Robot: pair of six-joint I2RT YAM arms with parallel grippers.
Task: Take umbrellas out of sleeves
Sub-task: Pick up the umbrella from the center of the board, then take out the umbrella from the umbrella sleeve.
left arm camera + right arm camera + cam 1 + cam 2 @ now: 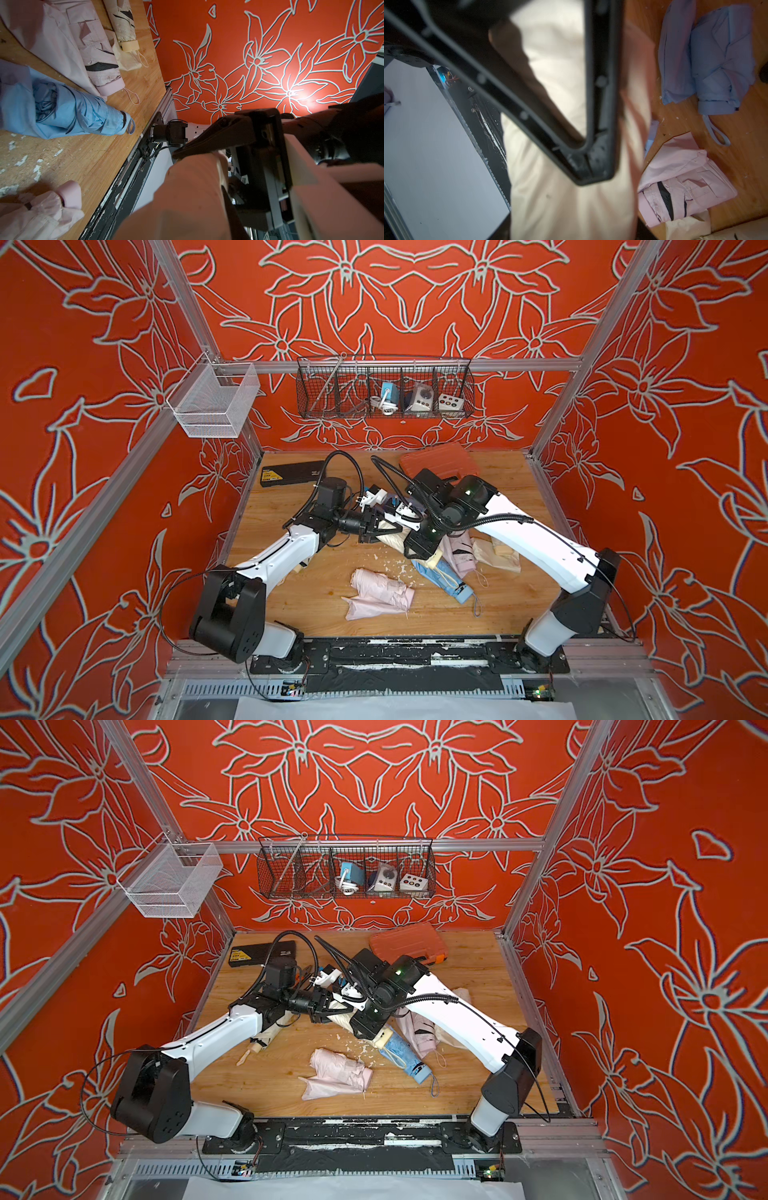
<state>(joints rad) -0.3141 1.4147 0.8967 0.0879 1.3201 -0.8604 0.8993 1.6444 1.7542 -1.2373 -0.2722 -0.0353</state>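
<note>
My left gripper (376, 531) has its jaws pressed on one end of a cream umbrella (392, 536). It hangs over the wooden table (511, 497) and looks smooth, like its sleeve is on. My right gripper (415, 549) is at the other end, by the cream handle (432, 562). I cannot tell if it grips or lets go.

Six more umbrellas lie on the table. There are two blue umbrellas (446, 583), a front pink umbrella (380, 585), a second pink umbrella (99, 58), a side cream umbrella (122, 22) and a tucked cream umbrella (268, 1036) under my left arm. That makes seven: three cream, two pink, two blue.

I count five loose sleeves: two blue sleeves (675, 52), a front pink sleeve (368, 610), a second pink sleeve (41, 37) and a cream sleeve.

Farther back are one orange case (436, 462) and one black case (291, 475). On the wall hang one white mesh basket (216, 406) and one black wire basket (386, 389).
</note>
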